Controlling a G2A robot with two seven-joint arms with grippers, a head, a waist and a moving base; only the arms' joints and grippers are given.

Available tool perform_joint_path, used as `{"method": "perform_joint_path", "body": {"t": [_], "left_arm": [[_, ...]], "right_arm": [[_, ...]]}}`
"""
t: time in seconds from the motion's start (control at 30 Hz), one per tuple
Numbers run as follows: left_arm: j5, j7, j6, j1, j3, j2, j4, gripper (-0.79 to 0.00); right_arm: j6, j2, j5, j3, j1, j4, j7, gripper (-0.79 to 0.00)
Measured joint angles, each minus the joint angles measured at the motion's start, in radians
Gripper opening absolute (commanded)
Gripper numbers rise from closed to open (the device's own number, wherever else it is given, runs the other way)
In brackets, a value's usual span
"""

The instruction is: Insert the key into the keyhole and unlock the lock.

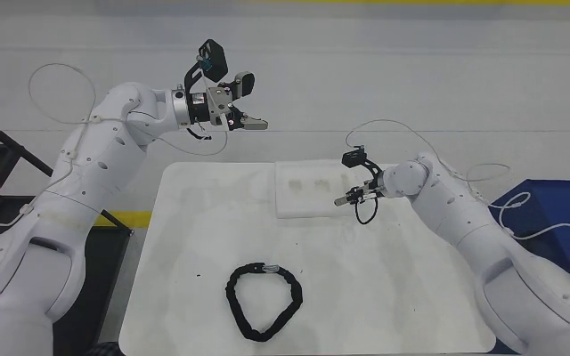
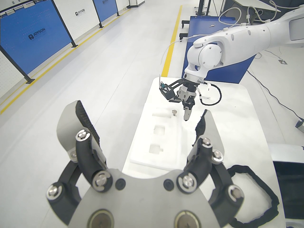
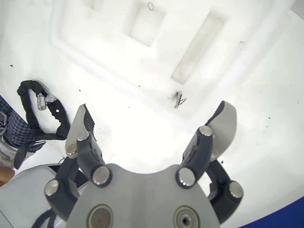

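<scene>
Nearest the robot, on the white table (image 1: 178, 294): chain lock (image 1: 233, 307), a black sleeved chain lying flat as a closed loop close to the near edge. Its silver cylinder (image 1: 264, 267) is on the far side of the loop; in the right wrist view the keyhole end shows, w/ nothing in it.

Further back, at the table's far edge: white foam tray (image 1: 303, 205), well apart from the lock. It has 3 recesses, 1 long and 2 smaller. A small ring (image 3: 150, 5) lies at the edge of the middle recess.

Key (image 3: 178, 100) is on the tray's top face, just beside the end of the long recess, on the side toward the right arm. It's stuck up on edge and tilted, not lying flat. No contact w/ lock or gripper.

Right gripper (image 3: 153, 110) hangs low over that end of the tray, pointed down at the key. Fingers spread wide, nothing between them, key just ahead of the tips and not touched.

Farthest: left gripper (image 2: 141, 110), held high beyond the table's far left corner, aimed across toward the tray and the right arm. Fingers also wide apart, holding nothing.
</scene>
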Motion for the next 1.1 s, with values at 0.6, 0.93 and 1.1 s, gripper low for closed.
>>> {"method": "perform_joint_path", "body": {"t": [0.6, 0.93, 1.1], "left_arm": [[0.0, 0.0, 0.0, 0.0, 0.0, 0.0, 0.0, 0.0], [0.0, 0.0, 0.0, 0.0, 0.0, 0.0, 0.0, 0.0], [0.0, 0.0, 0.0, 0.0, 0.0, 0.0, 0.0, 0.0]], "right_arm": [[-0.062, -0.086, -0.044, -0.018, 0.033, 0.171, -0.038, -0.237], [-0.042, -0.116, -0.08, -0.019, 0.04, 0.23, -0.065, -0.434], [-0.027, -0.128, -0.095, -0.018, 0.04, 0.254, -0.075, -0.474]]}}
